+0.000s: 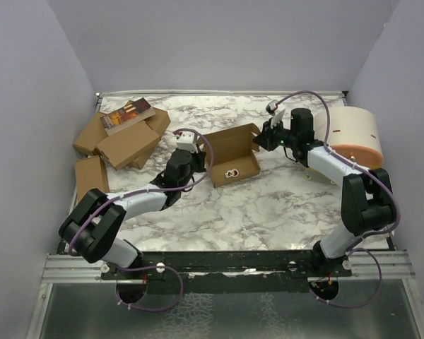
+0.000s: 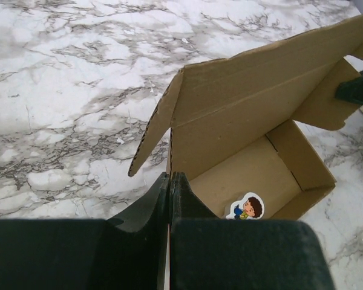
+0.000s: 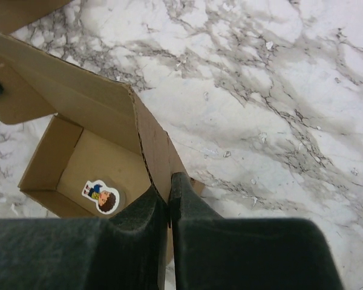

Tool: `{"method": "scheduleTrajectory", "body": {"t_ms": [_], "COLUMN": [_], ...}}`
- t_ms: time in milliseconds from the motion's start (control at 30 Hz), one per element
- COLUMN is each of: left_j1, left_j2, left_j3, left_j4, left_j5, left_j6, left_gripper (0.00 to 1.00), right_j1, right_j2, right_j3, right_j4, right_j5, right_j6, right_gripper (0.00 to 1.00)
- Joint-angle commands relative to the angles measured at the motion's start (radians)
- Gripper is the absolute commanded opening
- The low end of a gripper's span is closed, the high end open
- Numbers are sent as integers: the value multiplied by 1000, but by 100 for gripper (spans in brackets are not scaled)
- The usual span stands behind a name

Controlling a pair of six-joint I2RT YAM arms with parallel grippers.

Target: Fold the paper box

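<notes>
Mid-table, lid up: box [image 1: 230, 152], long axis left to right, stretched between both arms. Pinched at the left end wall by left claw [image 2: 169, 180], pressed together on thin card; at the right end flap by right claw [image 3: 169, 181], likewise. Equally near; probably calls for lowering the lid towards the bases.

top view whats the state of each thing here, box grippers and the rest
paper box: half built, lid up, side flaps out
sticker: flat on the box floor
left gripper: shut on the paper box's left side
right gripper: shut on the paper box's right side
spare cartons: closed, heaped at the left
</notes>
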Motion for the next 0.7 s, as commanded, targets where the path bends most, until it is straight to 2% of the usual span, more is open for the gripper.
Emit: {"method": "scheduleTrajectory", "body": {"t_ms": [0, 400, 667], "left_j1": [-30, -94, -145], "left_j2": [35, 105, 136], "left_j3": [51, 103, 130], "left_j4": [-13, -19, -46], "left_j5": [-144, -309, -425], "left_j6": [-61, -82, -88], "left_gripper": [0, 0, 0], "right_j1": [57, 129, 136], "right_j2": [-74, -66, -99], "right_j3": [-42, -116, -179], "right_j4": [125, 226, 260], "right_j5": [134, 390, 409], "right_j6": [115, 238, 286], "right_gripper": [5, 9, 11]}}
